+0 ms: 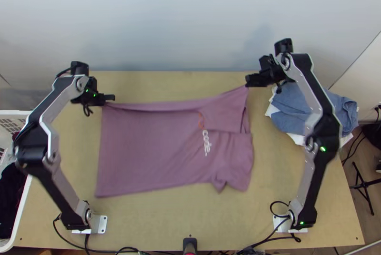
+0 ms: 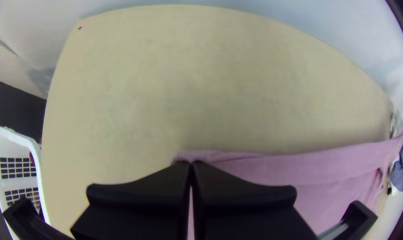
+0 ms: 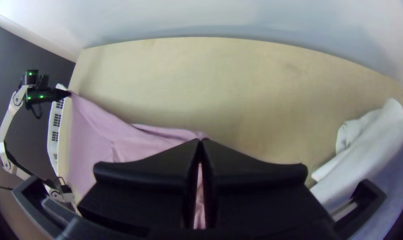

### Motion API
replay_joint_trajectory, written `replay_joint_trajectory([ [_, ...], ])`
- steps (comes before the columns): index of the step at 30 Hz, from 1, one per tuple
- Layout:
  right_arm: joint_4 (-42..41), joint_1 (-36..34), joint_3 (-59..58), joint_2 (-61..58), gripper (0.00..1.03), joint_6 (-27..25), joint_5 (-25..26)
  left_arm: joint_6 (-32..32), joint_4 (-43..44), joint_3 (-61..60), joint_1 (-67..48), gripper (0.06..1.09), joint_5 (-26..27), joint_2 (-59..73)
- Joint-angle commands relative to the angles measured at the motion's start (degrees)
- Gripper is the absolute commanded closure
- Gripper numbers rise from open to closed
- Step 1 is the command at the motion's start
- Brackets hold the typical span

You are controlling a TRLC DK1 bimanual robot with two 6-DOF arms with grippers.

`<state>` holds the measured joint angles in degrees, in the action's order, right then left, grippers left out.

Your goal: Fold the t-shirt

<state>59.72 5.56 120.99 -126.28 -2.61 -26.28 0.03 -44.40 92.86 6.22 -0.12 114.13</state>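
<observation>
The mauve t-shirt (image 1: 147, 150) lies across the middle of the table, its far edge lifted and drawn taut between both grippers, with a sleeve bunched at the right. At the far left corner my left gripper (image 1: 110, 98) is shut on the shirt's hem end; in the left wrist view the gripper (image 2: 190, 163) pinches the pink cloth (image 2: 325, 166). My right gripper (image 1: 248, 82) is shut on the far right part of the shirt, near the shoulder or sleeve. In the right wrist view the gripper (image 3: 201, 141) has its fingertips together over the cloth (image 3: 121, 142).
A pile of blue and white cloths (image 1: 305, 112) lies at the table's right, beside my right arm. A white basket (image 1: 14, 226) with dark cloth stands off the left edge. Bare wood (image 1: 166, 83) runs along the table's back, in front of the wall.
</observation>
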Motion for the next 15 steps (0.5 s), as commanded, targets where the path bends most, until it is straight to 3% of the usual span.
replay_joint_trajectory([
  [1,3.1,1.2,11.6,-13.6,1.0,0.2,2.4,-0.4,-7.4,15.7,-0.9,1.04,-3.0,14.1],
  [4,3.6,1.5,7.2,-12.5,1.0,0.2,2.4,-0.4,-7.6,15.5,-2.4,1.04,-5.3,14.6],
  [15,4.1,3.2,2.1,-5.9,1.0,0.6,2.3,-4.0,-12.6,11.5,-3.0,1.04,-5.3,6.5],
])
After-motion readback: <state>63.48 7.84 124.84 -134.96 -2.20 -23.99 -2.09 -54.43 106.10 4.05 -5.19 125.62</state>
